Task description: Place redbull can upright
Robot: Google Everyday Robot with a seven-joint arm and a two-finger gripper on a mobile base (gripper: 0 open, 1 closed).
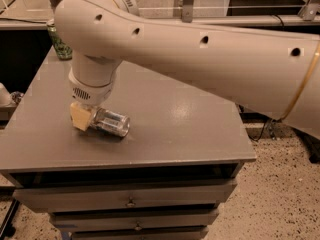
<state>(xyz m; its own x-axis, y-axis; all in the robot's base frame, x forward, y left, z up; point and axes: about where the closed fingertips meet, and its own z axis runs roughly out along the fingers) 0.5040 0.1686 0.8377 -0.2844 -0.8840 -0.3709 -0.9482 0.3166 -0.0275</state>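
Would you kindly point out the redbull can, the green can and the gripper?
redbull can [112, 123]: camera view, middle of its side.
green can [59, 46]: camera view, its patterned side.
gripper [86, 118]: camera view, its tip at the redbull can's left end.

The 1 arm [210, 54] enters from 3 o'clock as a thick cream link and crosses the upper view towards 10 o'clock, where it bends at a rounded joint. From that bend the wrist [92, 81] points straight down towards 6 o'clock and ends in a vented white collar. The gripper [81, 117] sits just beneath the collar, at about 9 o'clock from the view's centre, tan at its lower end.
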